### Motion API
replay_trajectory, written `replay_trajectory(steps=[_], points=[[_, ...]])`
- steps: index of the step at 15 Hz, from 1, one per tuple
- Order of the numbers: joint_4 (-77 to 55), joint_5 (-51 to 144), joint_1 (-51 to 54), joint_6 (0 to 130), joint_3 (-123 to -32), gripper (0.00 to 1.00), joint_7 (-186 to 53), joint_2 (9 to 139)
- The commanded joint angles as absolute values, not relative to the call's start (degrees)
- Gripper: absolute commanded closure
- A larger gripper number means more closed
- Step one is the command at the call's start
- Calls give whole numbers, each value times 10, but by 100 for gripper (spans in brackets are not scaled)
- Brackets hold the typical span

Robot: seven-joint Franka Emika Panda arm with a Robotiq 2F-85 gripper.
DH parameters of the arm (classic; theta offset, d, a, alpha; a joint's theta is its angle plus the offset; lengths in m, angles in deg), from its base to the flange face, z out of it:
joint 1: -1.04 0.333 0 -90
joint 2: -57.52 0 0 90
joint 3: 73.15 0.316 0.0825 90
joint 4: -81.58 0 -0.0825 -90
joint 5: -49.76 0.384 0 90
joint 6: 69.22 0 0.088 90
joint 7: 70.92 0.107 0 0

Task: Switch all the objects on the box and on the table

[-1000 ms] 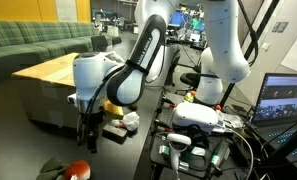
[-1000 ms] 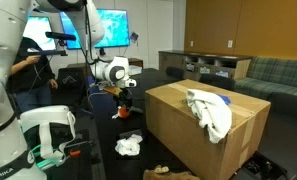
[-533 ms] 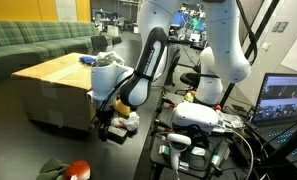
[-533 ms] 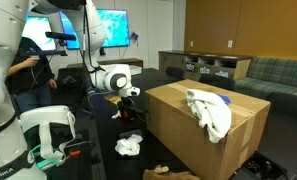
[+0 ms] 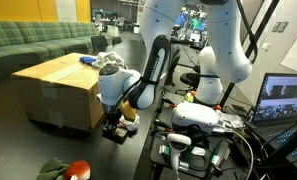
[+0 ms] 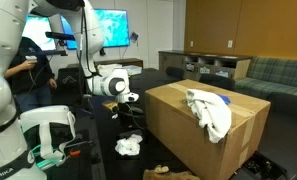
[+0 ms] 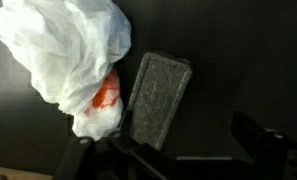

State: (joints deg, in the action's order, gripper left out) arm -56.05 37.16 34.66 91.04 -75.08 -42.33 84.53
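In an exterior view, the red-and-green plush [image 5: 73,170] lies on the dark desk [image 5: 128,160] in front of the box [image 5: 58,88], off its near corner. On top of the box rest a blue item [image 5: 88,60] and a white cloth [image 5: 110,63], the cloth close to the edge that faces the arm. Just beside that side of the box, the end effector [image 5: 116,126] hangs low over the desk, jaws spread wide and holding nothing. In the wrist view, a crumpled white plastic bag [image 7: 63,50] with an orange patch [image 7: 106,95] lies touching the flat black block [image 7: 158,98] to its right, beneath the end effector. In an exterior view, a white plastic bag [image 6: 129,146] lies on the desk beside the box, and a brown toy [image 6: 168,173] lies near the box's lower corner
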Motion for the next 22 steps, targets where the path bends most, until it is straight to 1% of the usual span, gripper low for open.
replay_trajectory(steps=[1,6,12,18,22], points=[[-580,380,345,929,-753,0,-409,841],[-600,406,328,946,-742,0,-414,844],[-603,479,276,994,-690,0,-451,874],[-599,523,237,1020,-660,0,-491,898],[-596,523,243,1019,-667,0,-502,898]])
